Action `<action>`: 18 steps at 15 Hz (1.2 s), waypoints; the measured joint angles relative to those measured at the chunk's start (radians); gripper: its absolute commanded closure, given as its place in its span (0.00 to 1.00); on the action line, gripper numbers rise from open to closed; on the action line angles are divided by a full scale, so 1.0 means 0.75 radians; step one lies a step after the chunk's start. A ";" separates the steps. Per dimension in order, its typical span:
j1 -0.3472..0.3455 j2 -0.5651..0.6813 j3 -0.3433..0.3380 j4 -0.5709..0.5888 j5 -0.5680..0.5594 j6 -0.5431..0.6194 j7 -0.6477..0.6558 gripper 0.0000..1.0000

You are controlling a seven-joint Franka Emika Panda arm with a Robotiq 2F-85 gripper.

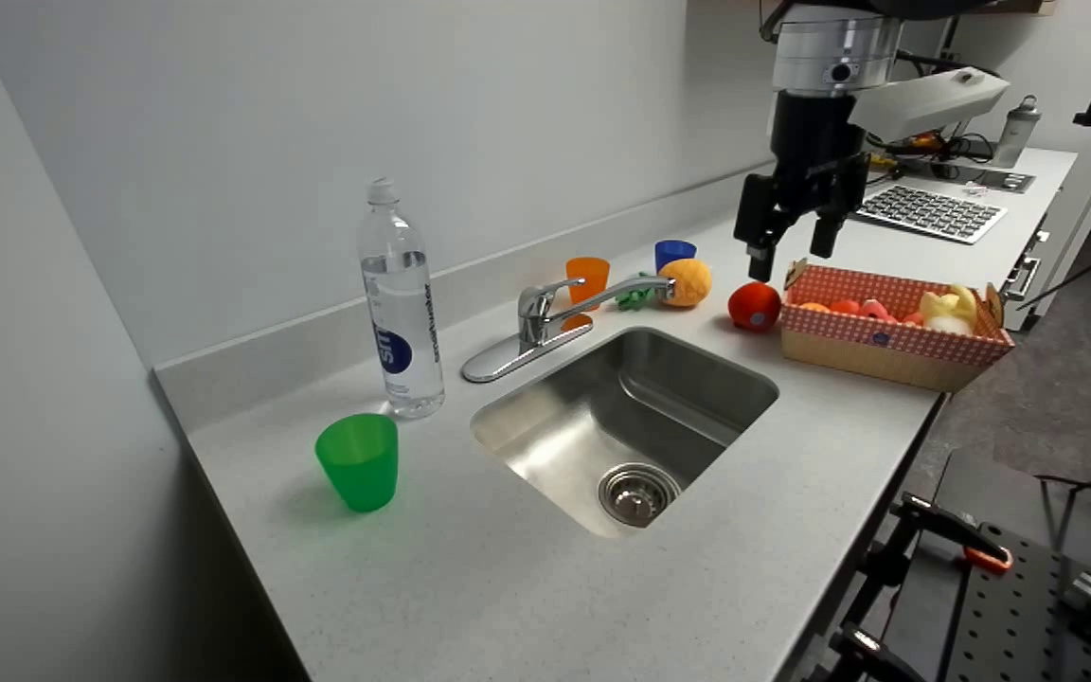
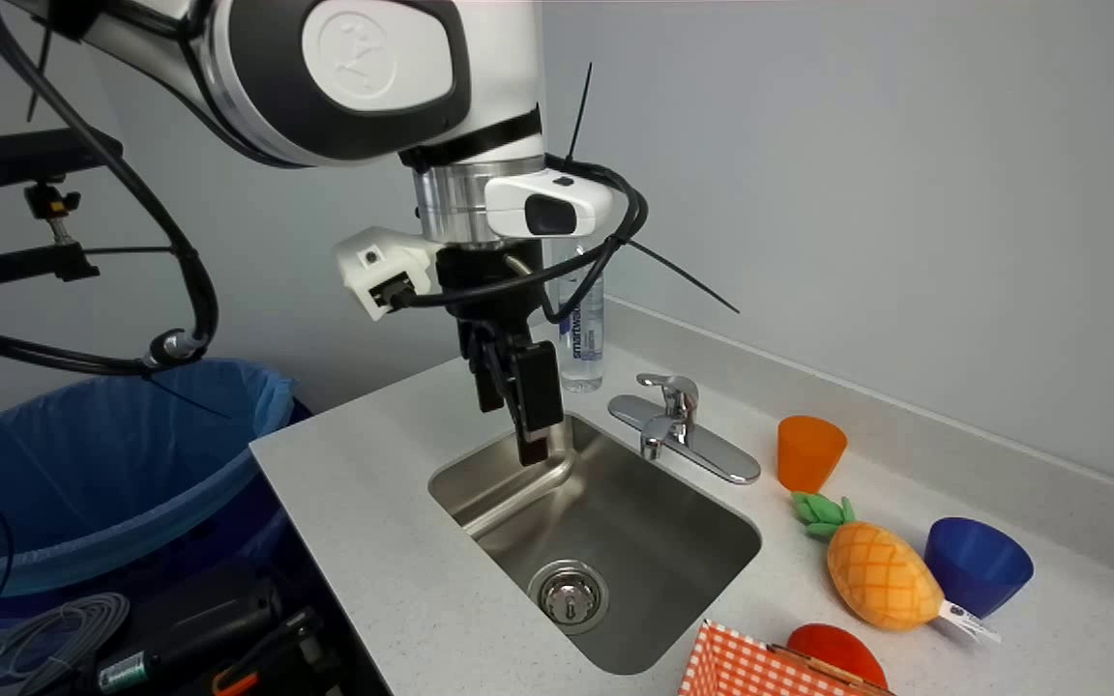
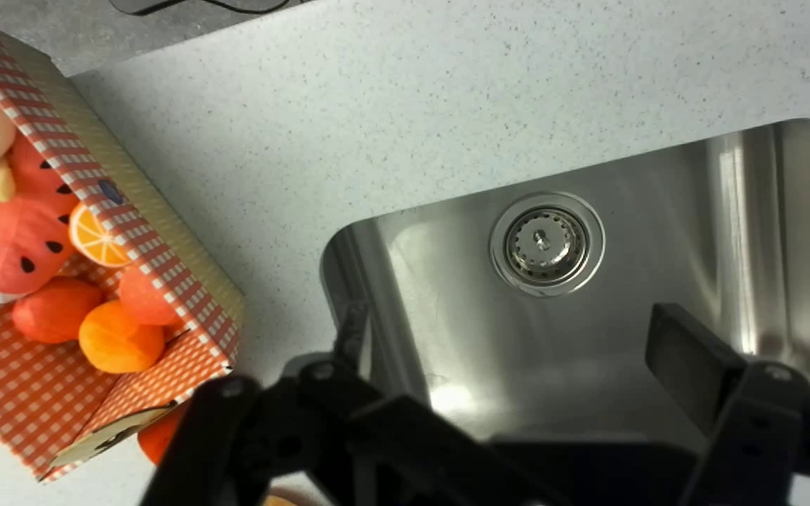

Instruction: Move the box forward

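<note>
The box point(image 1: 858, 360) is an open tray with a red-and-white gingham lining and tan outer sides. It stands on the counter beside the sink, near the counter's front edge, and holds several soft toy fruits. In an exterior view only its gingham corner point(image 2: 750, 667) shows at the bottom edge. In the wrist view the box point(image 3: 159, 260) lies at the left. My gripper point(image 1: 792, 251) is open and empty. It hangs above the sink, as the wrist view point(image 3: 510, 334) and an exterior view point(image 2: 512, 425) show. It is apart from the box.
The steel sink point(image 2: 654, 580) and faucet point(image 1: 536, 322) lie beside the box. A red ball-shaped toy point(image 1: 754, 307) is right beside the box. A toy pineapple point(image 2: 881, 575), orange cup point(image 2: 808, 452) and blue cup point(image 2: 978, 565) stand near the wall. A bottle point(image 1: 403, 322) and green cup point(image 1: 361, 464) stand beyond the sink.
</note>
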 measured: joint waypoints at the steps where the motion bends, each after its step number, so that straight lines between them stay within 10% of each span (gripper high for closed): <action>1: 0.000 0.000 0.000 0.000 0.000 0.000 0.000 0.00; 18: -0.176 0.409 -0.251 0.157 -0.114 0.252 -0.031 0.00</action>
